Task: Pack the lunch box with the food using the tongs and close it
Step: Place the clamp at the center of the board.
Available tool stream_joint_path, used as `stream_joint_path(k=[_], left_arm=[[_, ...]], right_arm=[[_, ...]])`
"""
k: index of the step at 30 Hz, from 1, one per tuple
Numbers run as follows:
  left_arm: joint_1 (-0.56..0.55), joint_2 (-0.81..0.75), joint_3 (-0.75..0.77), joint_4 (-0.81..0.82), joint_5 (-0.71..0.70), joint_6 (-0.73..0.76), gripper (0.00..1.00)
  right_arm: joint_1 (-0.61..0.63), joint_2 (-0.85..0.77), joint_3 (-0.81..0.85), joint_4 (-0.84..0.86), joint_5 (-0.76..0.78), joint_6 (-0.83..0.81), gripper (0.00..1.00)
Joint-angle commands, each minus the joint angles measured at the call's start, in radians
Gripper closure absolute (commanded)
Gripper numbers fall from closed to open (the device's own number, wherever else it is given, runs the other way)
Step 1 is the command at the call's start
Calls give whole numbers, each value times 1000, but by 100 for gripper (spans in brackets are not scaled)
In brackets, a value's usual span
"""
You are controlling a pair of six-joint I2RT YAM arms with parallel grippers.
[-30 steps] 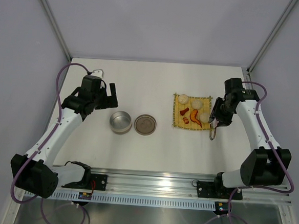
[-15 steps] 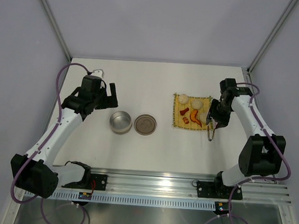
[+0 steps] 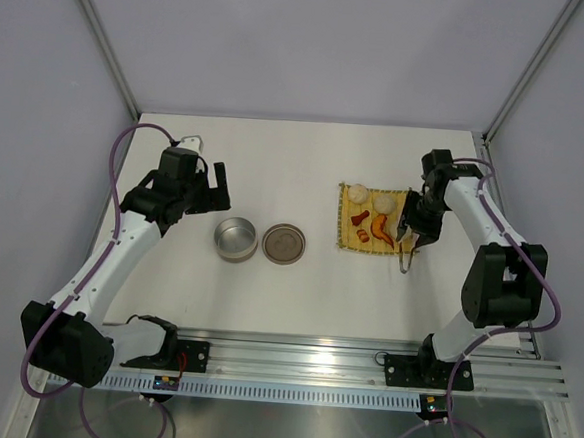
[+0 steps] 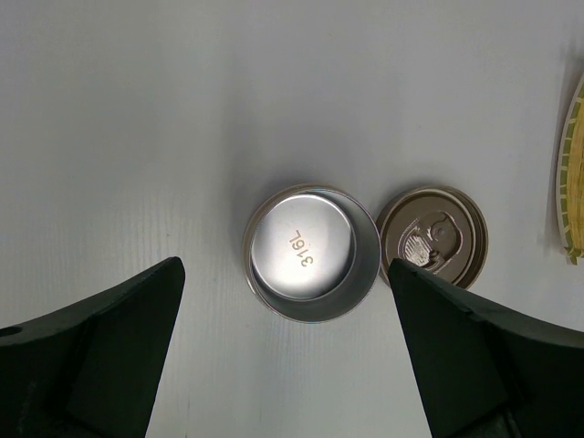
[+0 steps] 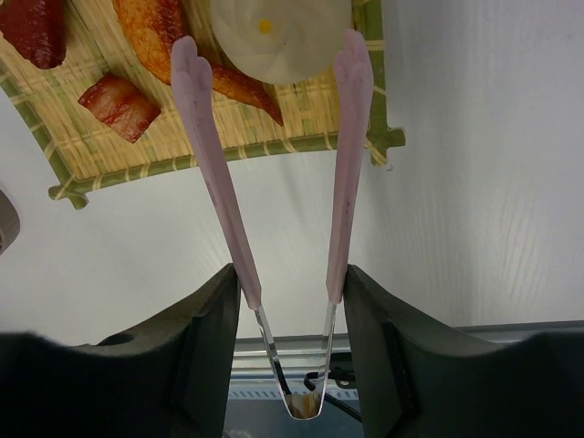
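Note:
The silver round lunch box (image 3: 235, 240) stands open and empty on the table, its brownish lid (image 3: 283, 244) lying flat beside it on the right. My left gripper (image 3: 219, 189) hovers open above them, and the tin (image 4: 313, 254) shows between its fingers, the lid at the right finger's tip. My right gripper (image 5: 292, 274) is shut on the tongs (image 5: 205, 155), whose spread tips straddle a cream ball (image 5: 278, 32). An orange curved piece (image 5: 155, 36) and a red-brown chunk (image 5: 119, 105) lie on the mat beside it. Two more cream balls (image 3: 357, 193) sit farther back.
The food rests on a square yellow woven mat (image 3: 346, 233) right of centre. Its near edge (image 5: 182, 146) shows under the tongs. Grey walls and metal frame posts enclose the table, and a metal rail runs along the near edge (image 3: 293, 354).
My right arm has moved slightly left, with the tongs over the mat's right side, around the cream ball. The left arm, tin and lid have not moved.

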State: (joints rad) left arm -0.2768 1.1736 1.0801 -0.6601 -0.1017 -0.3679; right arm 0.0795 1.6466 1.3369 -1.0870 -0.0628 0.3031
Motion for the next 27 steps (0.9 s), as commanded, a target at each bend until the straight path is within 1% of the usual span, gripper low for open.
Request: stream_joint_path(k=[1, 4, 8, 11, 14, 20, 27], left_arm=[[-4, -9, 0, 24, 0, -8, 1], [-4, -6, -2, 24, 0, -8, 1], [-4, -2, -3, 24, 3, -5, 1], [-4, 1, -5, 24, 3, -5, 1], [-5, 1, -5, 25, 8, -8, 1], [-5, -6, -3, 20, 8, -2, 1], [-7, -12, -6, 24, 17, -3, 1]], right_arm=[[25, 9, 39, 16, -31, -18, 45], [26, -8, 33, 19, -29, -10, 45], [26, -97, -11, 33, 10, 28, 46], [26, -183, -86, 67, 35, 96, 46], [26, -267, -198, 105, 89, 212, 46], [43, -372, -352, 161, 78, 358, 48], [46, -375, -450, 182, 67, 458, 48]])
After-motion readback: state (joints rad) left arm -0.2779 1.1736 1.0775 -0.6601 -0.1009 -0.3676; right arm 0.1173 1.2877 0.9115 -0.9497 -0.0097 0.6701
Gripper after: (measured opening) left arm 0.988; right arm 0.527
